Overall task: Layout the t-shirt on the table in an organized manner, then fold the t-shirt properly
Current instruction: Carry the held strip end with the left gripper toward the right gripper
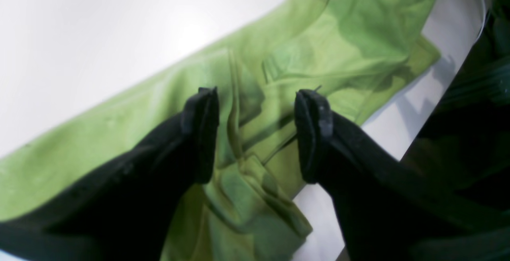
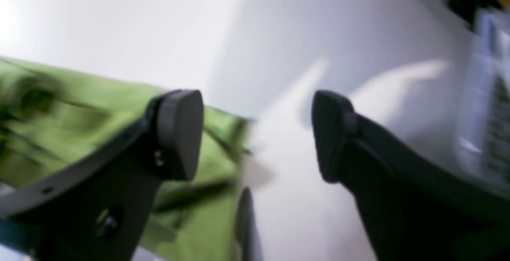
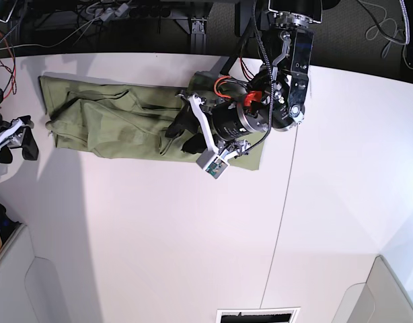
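Olive-green cotton t-shirt (image 3: 119,118) lies bunched under your left tool (image 1: 257,133), jaws part open and empty; the right tool (image 2: 257,133) gapes beside its edge on the white surface (image 3: 193,235). Soft, light, floppy: pinch hems or corners.

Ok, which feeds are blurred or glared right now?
Right wrist view: heavy motion blur smears the t-shirt. Left wrist view: softer focus, glare washing out the table. Base view: sharp, with a broad shadow along its left side.
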You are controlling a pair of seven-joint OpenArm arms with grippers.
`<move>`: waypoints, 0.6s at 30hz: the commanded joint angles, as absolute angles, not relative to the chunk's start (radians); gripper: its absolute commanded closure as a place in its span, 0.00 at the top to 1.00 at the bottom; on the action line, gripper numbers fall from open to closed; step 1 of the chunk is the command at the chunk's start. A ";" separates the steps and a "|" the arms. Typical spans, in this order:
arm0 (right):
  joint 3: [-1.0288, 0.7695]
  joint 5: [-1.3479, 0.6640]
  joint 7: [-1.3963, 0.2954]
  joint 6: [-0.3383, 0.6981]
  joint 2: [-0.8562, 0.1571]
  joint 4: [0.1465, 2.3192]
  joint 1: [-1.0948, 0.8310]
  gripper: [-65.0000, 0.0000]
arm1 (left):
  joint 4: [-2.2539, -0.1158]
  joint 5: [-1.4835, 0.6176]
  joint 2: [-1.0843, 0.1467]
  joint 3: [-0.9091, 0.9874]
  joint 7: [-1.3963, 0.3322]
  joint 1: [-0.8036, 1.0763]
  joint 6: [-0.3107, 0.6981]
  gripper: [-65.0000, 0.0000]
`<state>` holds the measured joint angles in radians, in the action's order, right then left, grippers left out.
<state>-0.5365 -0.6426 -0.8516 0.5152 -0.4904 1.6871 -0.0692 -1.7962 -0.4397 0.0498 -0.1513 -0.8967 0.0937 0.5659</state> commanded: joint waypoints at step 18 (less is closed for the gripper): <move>-0.393 -0.838 -0.891 0.576 -0.438 1.397 -0.064 0.65 | -1.827 -0.429 0.015 -0.056 -0.875 0.080 0.572 0.51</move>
<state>-0.3904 -0.8413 -0.8791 0.5655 -0.4248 1.3876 -0.0689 -1.8080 -0.4084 0.0143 -0.0547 -0.8955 0.0937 0.5671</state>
